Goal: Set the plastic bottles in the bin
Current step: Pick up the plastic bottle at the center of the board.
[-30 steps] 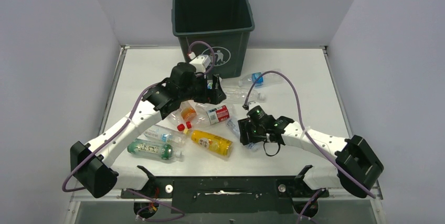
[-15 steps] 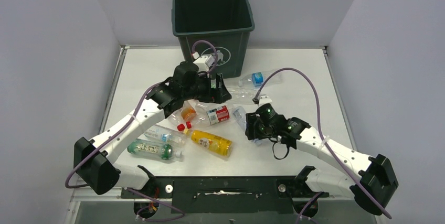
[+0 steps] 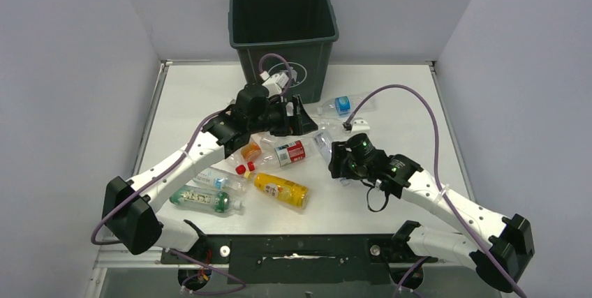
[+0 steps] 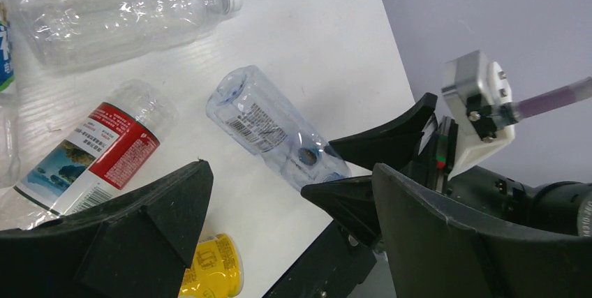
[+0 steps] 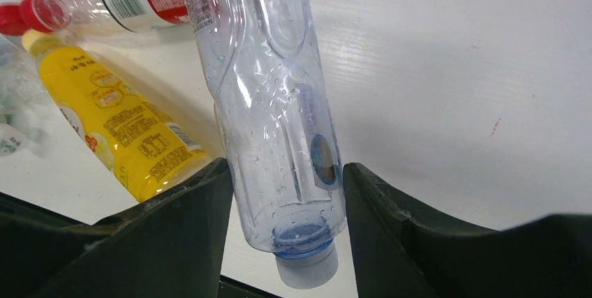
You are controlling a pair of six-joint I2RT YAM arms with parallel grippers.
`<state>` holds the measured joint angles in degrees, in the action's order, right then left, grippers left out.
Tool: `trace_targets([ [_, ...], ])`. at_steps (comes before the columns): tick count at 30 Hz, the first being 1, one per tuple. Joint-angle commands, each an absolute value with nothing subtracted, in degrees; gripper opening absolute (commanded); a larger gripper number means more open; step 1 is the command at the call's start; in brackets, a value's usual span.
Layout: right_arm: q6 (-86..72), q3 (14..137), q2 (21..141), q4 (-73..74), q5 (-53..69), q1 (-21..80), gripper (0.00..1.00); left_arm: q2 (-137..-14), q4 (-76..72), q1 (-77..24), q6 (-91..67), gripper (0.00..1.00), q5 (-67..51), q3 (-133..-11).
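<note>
R gripper (image 3: 340, 160), centre-right of the top view, is clamped on a clear bottle (image 3: 322, 146). In the wrist view both fingers press its sides near the neck, w/ the cap (image 5: 307, 270) poking back past them toward the cam. The bottle's long axis runs from the gripper up and left in the frame, base end leading. It looks tilted, base higher than cap. Whether the body touches the table (image 3: 195, 95) I can't tell.

Key relation: the bin (image 3: 317, 61) sits top centre, i.e. up-left of R gripper and well apart. Its rim is much taller than any bottle, so the load prob. needs a good lift before going over.

L gripper (image 3: 301, 112) has its fingers spread wide w/ nothing between them. It hangs just below the bin's front wall, so the L arm is nearer the bin. It also sits roughly on the line btw R gripper and the bin, so there's some risk of the arms crowding.

The table is white and smooth. Other bottles lie flat on it: red-label (image 3: 290, 152) and yellow (image 3: 280, 190) to the left of R gripper, blue-label (image 3: 341, 105) above it. Grey walls close in on three sides. The bin's mouth is open and looks dark inside, contents not visible.
</note>
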<state>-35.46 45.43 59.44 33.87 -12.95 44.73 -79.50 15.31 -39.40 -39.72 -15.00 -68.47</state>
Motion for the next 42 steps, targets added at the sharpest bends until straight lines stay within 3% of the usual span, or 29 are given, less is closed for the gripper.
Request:
trace_targets([
  [1, -37.02, 49.24, 56.38, 32.75, -16.73, 45.26, 0.43, -79.94, 10.17, -40.28, -42.66, 0.85, -15.28, -68.39],
  [42, -38.50, 51.35, 53.76, 23.46, -14.33, 48.61, 0.40, -83.61, -4.92, -46.00, -55.37, 0.85, -9.07, -62.12],
])
